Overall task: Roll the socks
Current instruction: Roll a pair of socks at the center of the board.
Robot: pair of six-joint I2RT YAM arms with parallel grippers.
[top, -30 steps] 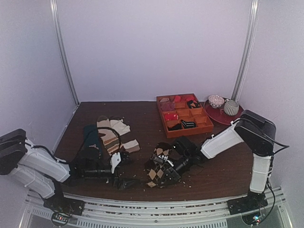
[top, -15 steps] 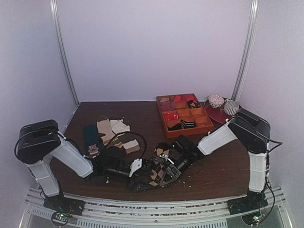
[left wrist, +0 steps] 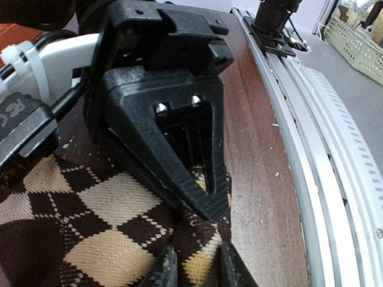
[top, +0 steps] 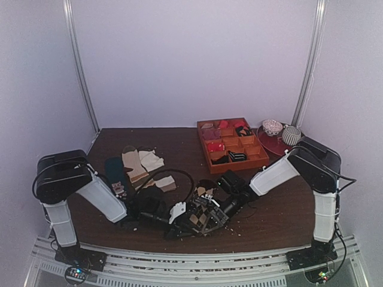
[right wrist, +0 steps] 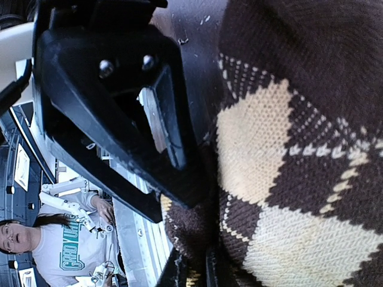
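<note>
The argyle socks (top: pixel 203 219) lie stretched out at 6 o'clock on the tabletop (top: pixel 281 206), close to its near edge, with both arms converged on them. The left end effector (left wrist: pixel 195 268) is nearly closed, its 2 tips pinching a fold of the knit. The right end effector (right wrist: pixel 194 270) looks equally narrow, nipping a dark edge of the same socks, though the frame cuts off most of its tips.

My reading is that the roll has not formed yet. The next move probably needs 1 arm to anchor the socks while the other turns loose cloth over, and the 2 sets of tapered black fingers, now nose to nose, must not collide.

The fabric is a soft, limp knit of brown, cream and black diamonds crossed by thin stitched lines.
</note>
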